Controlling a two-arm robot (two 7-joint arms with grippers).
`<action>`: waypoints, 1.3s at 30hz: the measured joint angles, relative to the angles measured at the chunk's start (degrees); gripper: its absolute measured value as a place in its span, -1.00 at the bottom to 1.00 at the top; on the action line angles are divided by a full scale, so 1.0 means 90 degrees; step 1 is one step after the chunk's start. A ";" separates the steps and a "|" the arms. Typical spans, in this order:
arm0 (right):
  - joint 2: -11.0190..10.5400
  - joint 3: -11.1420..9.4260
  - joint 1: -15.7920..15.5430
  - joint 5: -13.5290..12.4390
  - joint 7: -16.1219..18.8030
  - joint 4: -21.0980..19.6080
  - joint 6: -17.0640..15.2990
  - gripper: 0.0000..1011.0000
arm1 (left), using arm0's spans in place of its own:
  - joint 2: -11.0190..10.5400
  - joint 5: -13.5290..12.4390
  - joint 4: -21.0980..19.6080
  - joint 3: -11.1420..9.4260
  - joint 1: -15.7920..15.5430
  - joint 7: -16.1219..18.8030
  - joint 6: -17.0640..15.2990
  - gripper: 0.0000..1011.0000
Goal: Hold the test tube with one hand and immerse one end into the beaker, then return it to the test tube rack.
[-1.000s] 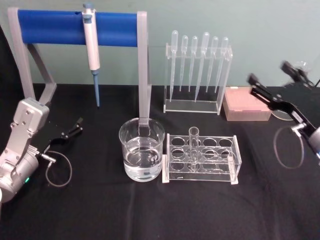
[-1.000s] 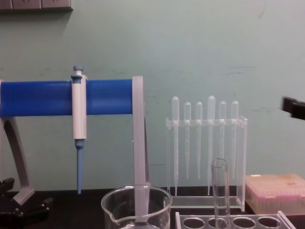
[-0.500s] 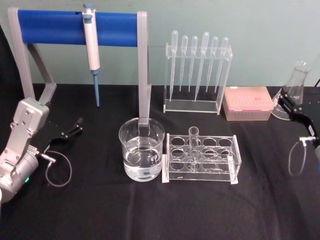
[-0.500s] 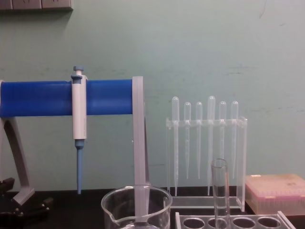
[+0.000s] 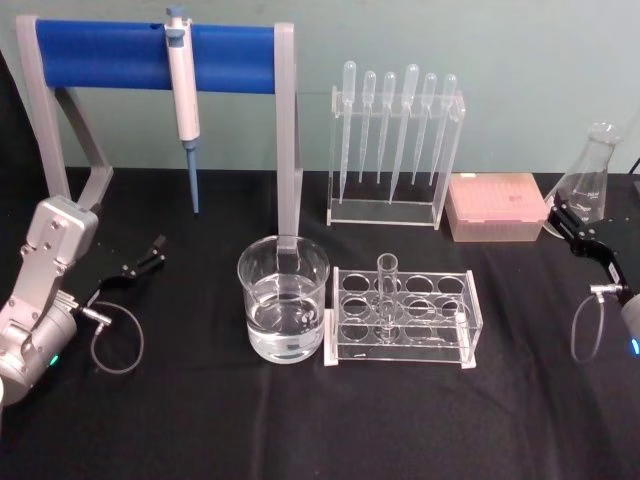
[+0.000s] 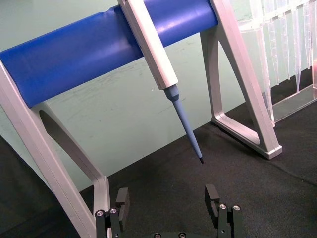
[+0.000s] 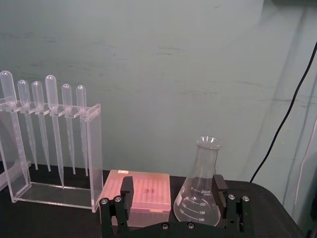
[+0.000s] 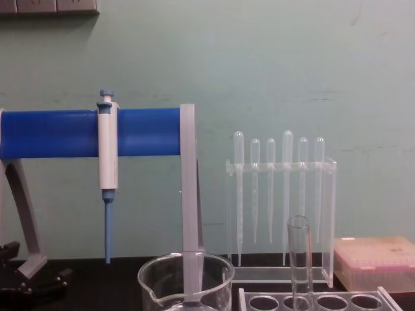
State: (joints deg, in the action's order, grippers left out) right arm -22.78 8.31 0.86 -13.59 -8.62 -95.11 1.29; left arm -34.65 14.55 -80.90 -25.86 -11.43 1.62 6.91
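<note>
Right pincer (image 5: 578, 226) lowered, test tube (image 5: 386, 290) racked

In the chest view the bottom edge cuts off the beaker (image 8: 185, 282), the test tube (image 8: 299, 259) and its rack (image 8: 324, 299). The right arm (image 5: 628, 310) runs off the head view's right edge.
</note>
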 joint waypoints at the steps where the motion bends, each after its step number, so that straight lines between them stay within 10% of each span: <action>1: 0.0000 0.0000 0.0000 0.0000 0.0000 0.0000 0.0000 0.98 | 0.0000 0.0000 0.0000 0.0000 0.0000 0.0000 0.0000 0.98; 39: 0.0000 0.0003 -0.0008 0.0005 -0.0061 -0.0017 0.0032 0.98 | 0.0000 0.0000 0.0000 0.0000 0.0000 0.0000 0.0000 0.98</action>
State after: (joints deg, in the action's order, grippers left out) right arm -22.78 8.34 0.78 -13.54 -9.18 -95.25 1.58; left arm -34.65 14.55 -80.90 -25.86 -11.43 1.62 6.91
